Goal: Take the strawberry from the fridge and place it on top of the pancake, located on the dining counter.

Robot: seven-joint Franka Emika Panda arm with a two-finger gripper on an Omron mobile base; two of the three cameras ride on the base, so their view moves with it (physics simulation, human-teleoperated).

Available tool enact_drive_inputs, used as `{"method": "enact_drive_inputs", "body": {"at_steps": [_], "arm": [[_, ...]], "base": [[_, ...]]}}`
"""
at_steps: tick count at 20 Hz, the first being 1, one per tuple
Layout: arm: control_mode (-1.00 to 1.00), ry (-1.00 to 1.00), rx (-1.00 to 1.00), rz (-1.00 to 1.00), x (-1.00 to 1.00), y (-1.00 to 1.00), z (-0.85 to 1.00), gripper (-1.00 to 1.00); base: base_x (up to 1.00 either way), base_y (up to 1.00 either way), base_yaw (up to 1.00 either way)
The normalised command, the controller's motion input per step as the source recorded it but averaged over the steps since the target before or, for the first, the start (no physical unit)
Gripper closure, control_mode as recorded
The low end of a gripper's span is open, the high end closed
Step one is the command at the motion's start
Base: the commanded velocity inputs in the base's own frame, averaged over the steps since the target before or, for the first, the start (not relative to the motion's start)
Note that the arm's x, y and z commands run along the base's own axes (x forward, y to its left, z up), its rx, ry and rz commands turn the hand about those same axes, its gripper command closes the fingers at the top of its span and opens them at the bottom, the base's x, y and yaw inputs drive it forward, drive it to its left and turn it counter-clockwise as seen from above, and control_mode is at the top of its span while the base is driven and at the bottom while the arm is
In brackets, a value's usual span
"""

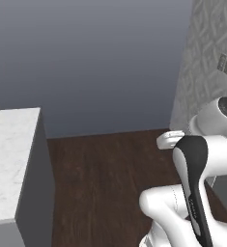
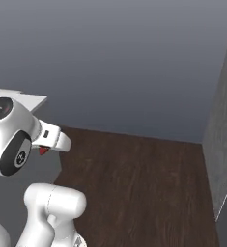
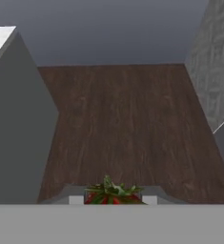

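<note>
The strawberry (image 3: 111, 195), red with a green leafy top, sits between my gripper's (image 3: 112, 199) two fingertips at the bottom of the hand view, and the gripper is shut on it. In the right base view a bit of the red strawberry (image 2: 43, 150) peeks out under the white hand. The hand is held high over dark wood floor. A corner of the dining counter (image 1: 11, 154), white marble top on a grey base, lies to the left of the arm and also shows as the counter (image 3: 13, 119) in the hand view. The fridge and the pancake are out of view.
Dark wood floor (image 1: 110, 183) stretches ahead to a plain blue-grey wall (image 1: 95, 62). A textured grey wall (image 1: 206, 62) with a switch plate (image 1: 225, 63) stands on the right, close to the arm.
</note>
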Motion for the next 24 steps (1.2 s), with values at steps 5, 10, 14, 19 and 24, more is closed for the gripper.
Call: {"method": "enact_drive_inputs", "body": {"at_steps": [5,10,14,19,24], "arm": [[1.00,0.00,0.00,0.00,0.00,0.00,0.00,1.00],[1.00,0.00,0.00,0.00,0.00,0.00,0.00,1.00],[1.00,0.00,0.00,0.00,0.00,0.00,0.00,1.00],[1.00,0.00,0.00,0.00,0.00,0.00,0.00,1.00],[1.00,0.00,0.00,0.00,0.00,0.00,0.00,1.00]], "base": [[1.00,0.03,0.00],[1.00,0.00,0.00],[1.00,0.00,0.05],[1.00,0.00,0.21],[1.00,0.00,0.36]]}}
